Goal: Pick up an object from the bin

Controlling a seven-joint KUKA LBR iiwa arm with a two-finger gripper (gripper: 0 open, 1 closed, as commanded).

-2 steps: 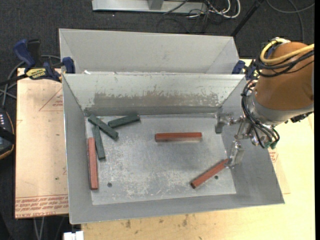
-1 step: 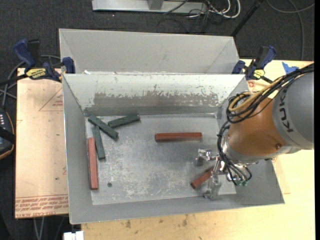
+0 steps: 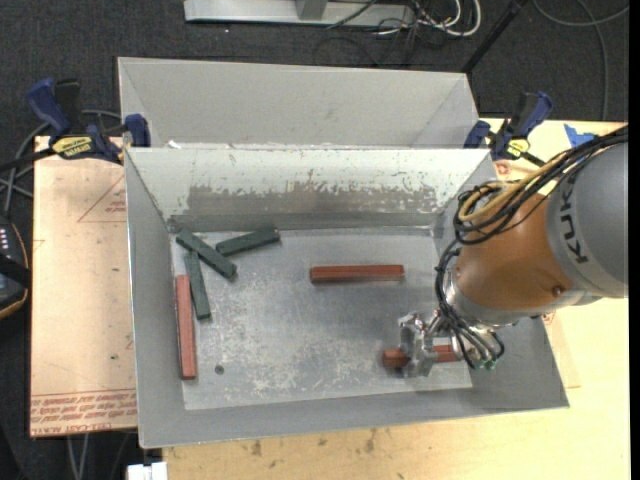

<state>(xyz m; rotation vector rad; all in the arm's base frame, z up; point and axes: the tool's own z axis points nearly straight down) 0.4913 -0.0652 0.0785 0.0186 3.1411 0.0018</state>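
My gripper (image 3: pixel 415 353) is down at the bin floor in the front right corner. Its fingers stand on either side of a reddish-brown bar (image 3: pixel 398 359) that lies there, with most of the bar hidden under the gripper and wrist. Whether the fingers press on the bar cannot be made out. A second reddish-brown bar (image 3: pixel 357 274) lies flat near the middle of the bin, apart from the gripper.
Along the left wall lies a long reddish-brown bar (image 3: pixel 186 328). Three dark grey-green bars (image 3: pixel 215 253) lie crossed in the back left corner. The arm with its orange cover and cables hangs over the bin's right side.
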